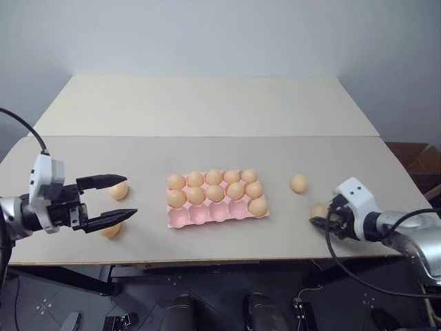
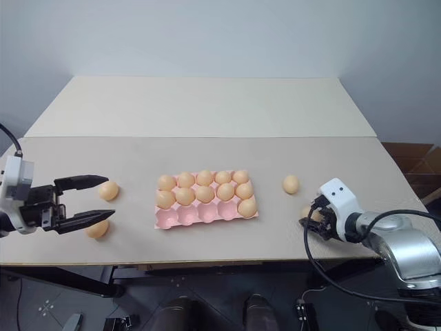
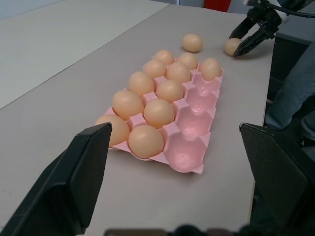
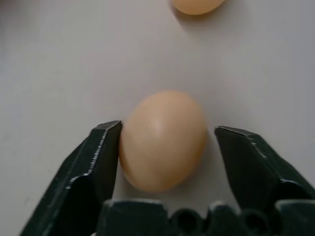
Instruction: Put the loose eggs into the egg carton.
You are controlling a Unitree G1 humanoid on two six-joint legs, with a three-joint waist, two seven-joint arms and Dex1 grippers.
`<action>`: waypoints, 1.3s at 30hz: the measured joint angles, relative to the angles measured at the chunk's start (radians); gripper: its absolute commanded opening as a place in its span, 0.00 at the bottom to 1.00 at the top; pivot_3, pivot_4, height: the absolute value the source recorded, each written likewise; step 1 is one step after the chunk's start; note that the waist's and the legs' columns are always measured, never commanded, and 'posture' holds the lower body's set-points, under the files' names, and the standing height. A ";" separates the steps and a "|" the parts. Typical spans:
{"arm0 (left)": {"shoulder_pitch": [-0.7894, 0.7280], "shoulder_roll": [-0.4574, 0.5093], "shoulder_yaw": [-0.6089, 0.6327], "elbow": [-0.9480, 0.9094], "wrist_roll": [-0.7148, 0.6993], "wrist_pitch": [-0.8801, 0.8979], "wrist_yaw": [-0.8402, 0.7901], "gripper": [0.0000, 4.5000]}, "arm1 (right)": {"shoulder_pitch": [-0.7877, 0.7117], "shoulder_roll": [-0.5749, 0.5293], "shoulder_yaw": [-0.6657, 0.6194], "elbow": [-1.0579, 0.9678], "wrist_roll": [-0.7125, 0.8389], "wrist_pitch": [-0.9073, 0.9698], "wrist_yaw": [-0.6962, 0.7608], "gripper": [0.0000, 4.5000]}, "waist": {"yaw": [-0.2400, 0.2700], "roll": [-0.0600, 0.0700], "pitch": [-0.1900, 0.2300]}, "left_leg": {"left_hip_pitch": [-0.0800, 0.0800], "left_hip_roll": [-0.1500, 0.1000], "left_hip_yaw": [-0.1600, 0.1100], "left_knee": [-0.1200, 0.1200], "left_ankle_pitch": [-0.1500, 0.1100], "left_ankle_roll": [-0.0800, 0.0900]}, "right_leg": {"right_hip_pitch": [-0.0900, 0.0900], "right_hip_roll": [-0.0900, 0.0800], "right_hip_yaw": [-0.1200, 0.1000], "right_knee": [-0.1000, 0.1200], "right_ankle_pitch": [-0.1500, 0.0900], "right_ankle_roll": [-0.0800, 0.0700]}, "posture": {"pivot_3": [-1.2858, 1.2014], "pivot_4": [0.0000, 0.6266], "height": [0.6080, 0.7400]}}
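Four cups still empty in the egg carton (image 1: 180, 219), all along its near row. My right pincer (image 4: 167, 135) sits down on the tabletop (image 1: 207, 103) astride a loose egg (image 4: 162, 140), one finger touching, the other just clear, not clamped yet. Left pincer (image 1: 110, 201) hangs wide apart between two more eggs (image 1: 118, 190), ready for its turn.

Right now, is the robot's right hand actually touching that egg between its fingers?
Touching on one side. In the right wrist view one finger presses against the egg, while a slim strip of table shows before the other. The right hand isn't yet clamped.
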 measured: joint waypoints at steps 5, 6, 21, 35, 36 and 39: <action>-0.001 0.000 -0.001 0.004 0.006 -0.001 -0.001 1.00 | -0.055 0.003 -0.019 -0.093 0.035 0.053 -0.018 0.44 | 0.000 0.000 0.000 | 0.000 0.000 0.000 0.000 0.000 0.000 | 0.000 0.000 0.000 0.000 0.001 0.002 | 0.52 0.24 1.00; -0.001 0.000 -0.001 0.004 0.005 -0.001 -0.002 1.00 | -0.080 0.005 -0.030 -0.128 0.056 0.064 -0.015 0.44 | -0.002 0.001 0.000 | 0.000 0.001 0.000 0.000 0.000 0.000 | 0.000 0.000 0.000 0.000 0.001 0.003 | 0.52 0.24 1.00; -0.001 0.000 -0.003 -0.018 0.002 -0.001 -0.013 1.00 | -0.360 0.303 0.410 -0.163 0.013 0.040 -0.063 0.57 | -0.011 0.000 0.000 | -0.001 0.009 0.000 0.000 0.000 0.000 | -0.002 0.009 0.000 -0.001 0.004 -0.002 | 0.52 0.24 1.00; 0.030 0.008 0.022 -0.017 0.002 -0.001 -0.029 1.00 | -0.270 0.087 0.016 -0.290 0.108 0.076 0.047 0.99 | 0.000 0.000 0.000 | -0.001 0.011 0.000 -0.001 -0.001 -0.001 | -0.001 0.011 -0.001 -0.002 0.003 -0.004 | 0.52 0.24 1.00; 0.048 0.011 0.033 -0.017 0.003 -0.002 -0.031 1.00 | -0.202 0.052 -0.048 -0.288 0.113 0.047 0.079 0.99 | 0.002 0.000 0.000 | -0.001 0.011 0.000 -0.001 -0.001 -0.001 | -0.001 0.011 -0.001 -0.002 0.003 -0.005 | 0.52 0.24 1.00; 0.088 0.013 0.071 -0.010 0.006 -0.003 -0.037 1.00 | -0.033 -0.001 -0.157 -0.233 0.098 -0.086 0.173 0.99 | 0.004 0.000 0.000 | 0.000 0.011 0.001 -0.001 -0.001 -0.001 | -0.001 0.012 -0.001 -0.002 0.001 -0.003 | 0.52 0.24 1.00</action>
